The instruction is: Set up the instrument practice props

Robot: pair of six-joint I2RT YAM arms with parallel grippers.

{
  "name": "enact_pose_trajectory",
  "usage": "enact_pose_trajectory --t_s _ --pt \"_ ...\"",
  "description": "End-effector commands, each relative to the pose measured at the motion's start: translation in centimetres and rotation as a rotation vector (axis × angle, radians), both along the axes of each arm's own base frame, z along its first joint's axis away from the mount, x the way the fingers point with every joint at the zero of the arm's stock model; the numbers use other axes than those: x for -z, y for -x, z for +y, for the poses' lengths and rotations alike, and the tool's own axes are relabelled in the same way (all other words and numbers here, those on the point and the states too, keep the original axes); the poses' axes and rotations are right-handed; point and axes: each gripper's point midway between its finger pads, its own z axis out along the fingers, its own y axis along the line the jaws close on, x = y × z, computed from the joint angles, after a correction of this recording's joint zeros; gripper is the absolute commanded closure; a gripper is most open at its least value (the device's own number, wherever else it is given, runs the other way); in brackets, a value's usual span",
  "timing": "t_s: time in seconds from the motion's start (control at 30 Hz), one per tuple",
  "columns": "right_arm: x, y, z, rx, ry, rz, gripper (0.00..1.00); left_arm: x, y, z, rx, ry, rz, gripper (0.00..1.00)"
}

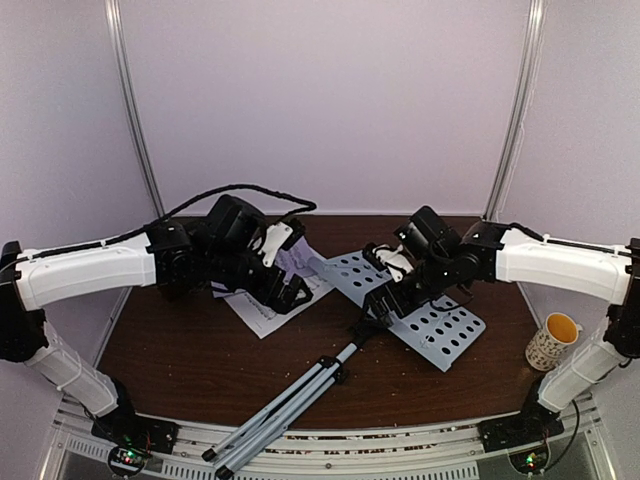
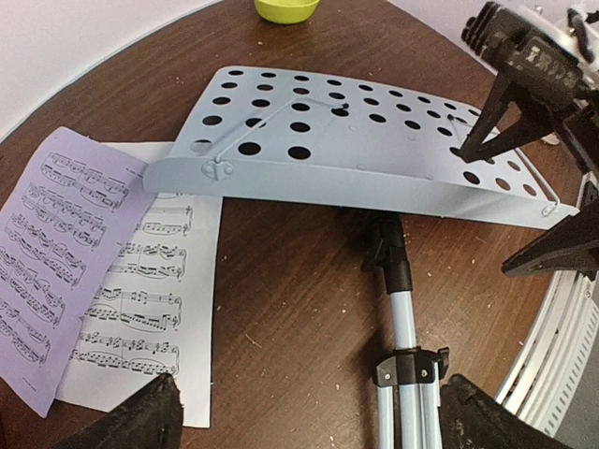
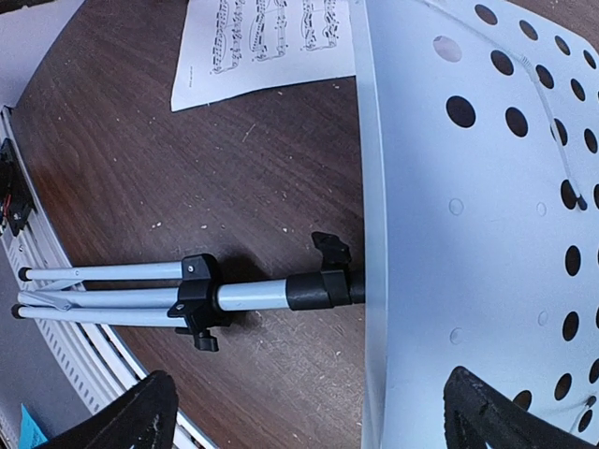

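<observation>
The music stand [image 2: 356,182] looks matt metal, the table [image 2: 299,309] wood.

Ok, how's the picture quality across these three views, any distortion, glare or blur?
Top external: wide-lens bend, the back posts lean and the table edge curves, slightly soft. Left wrist: sharp on the music stand and music sheets, table rim bowed. Right wrist: the stand's white plate is well exposed; the tripod casts a soft shadow.

A: What lay on the brown table [image 1: 180,350]?
B: Music stand [image 2: 356,159] flat on its back, folded tripod legs [image 3: 103,290] pointing toward the near edge. Lavender sheet [image 2: 56,253] overlapped white sheet [image 2: 150,309] just beside it. Green bowl [image 2: 285,9] sat at the far side.
</observation>
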Motion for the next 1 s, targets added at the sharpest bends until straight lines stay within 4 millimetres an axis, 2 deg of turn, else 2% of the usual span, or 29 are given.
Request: enact_pose_trajectory --t_s 0.0,0.23,0.43,0.57,0.97 --pt "0.7 -0.2 0.2 -0.018 0.059 0.025 0.0 -2.3 -0.5 0.1 -0.019 0.079 -0.065 0.02" --pt "1.9 -0.1 0.5 -0.025 0.086 0.068 0.02 -2.3 -0.3 0.1 -0.014 0.097 -0.073 0.02" --pt "3.0 -0.1 0.9 -0.037 0.113 0.113 0.22 -2.1 -0.2 0.3 -0.017 0.104 -0.076 0.02" --pt "3.5 0.0 0.9 -0.041 0.123 0.132 0.43 -1.7 -0.2 0.4 -0.022 0.093 -0.072 0.02" --pt "5.1 -0.1 0.3 -0.038 0.144 0.18 0.79 -1.6 -0.7 0.4 -0.038 0.079 -0.079 0.02"
